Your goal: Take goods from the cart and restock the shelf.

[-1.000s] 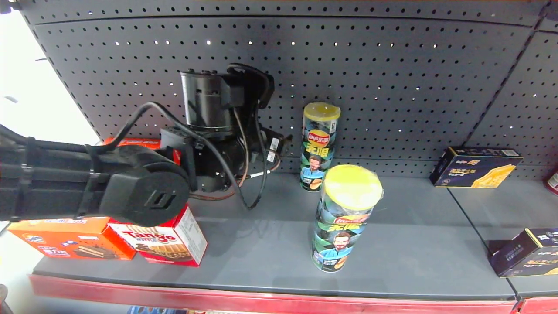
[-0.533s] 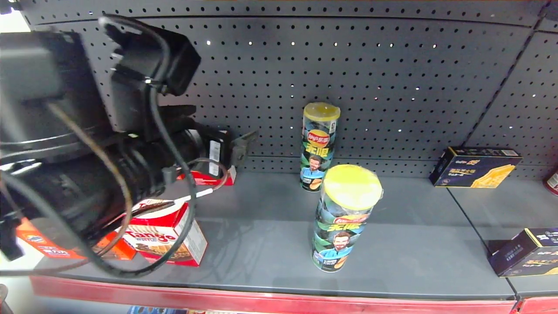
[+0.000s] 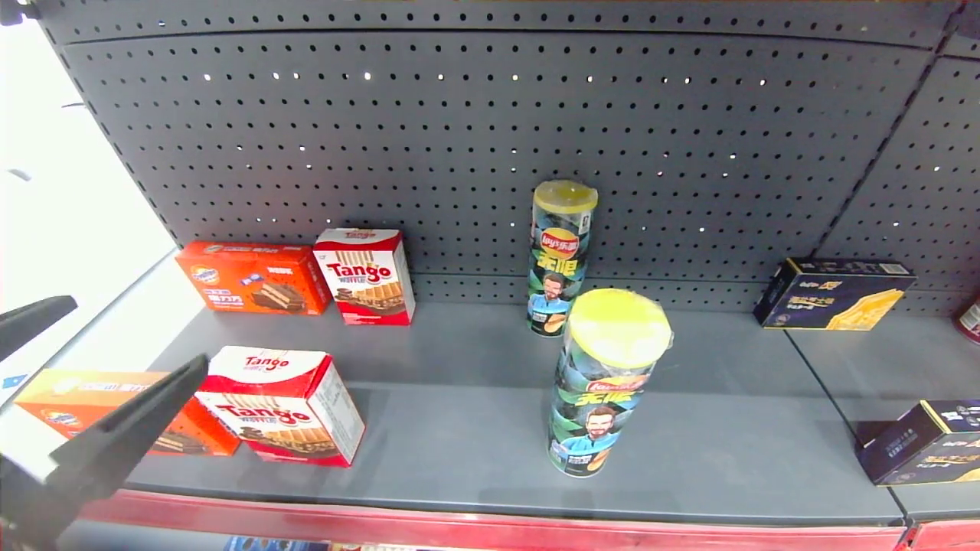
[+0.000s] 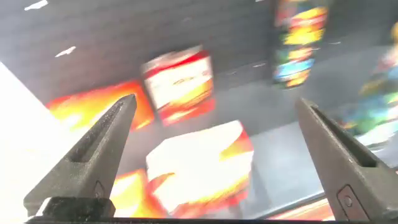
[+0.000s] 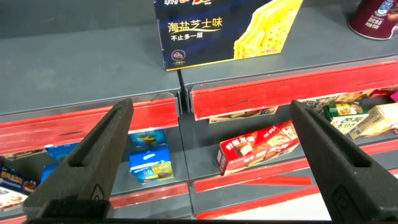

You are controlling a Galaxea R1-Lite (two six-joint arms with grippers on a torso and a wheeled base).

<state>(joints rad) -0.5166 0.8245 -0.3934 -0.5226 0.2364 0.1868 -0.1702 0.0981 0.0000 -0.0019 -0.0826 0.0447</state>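
Left gripper (image 3: 140, 329) at frame's lower left: fingers spread, holding nothing. Right gripper (image 5: 211, 104): fingers spread, empty. Red wafer box (image 3: 365, 275) upright at shelf (image 3: 459, 413) rear, centre-left, just beside orange box (image 3: 253, 277).

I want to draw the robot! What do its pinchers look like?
Both the left gripper and right gripper have two long, dark grey fingers, wide at the base and narrowing to blunt tips. A small round mark sits near each base.

Brand lettering on front red wafer box (image 3: 283, 409), front chip can (image 3: 601, 390).
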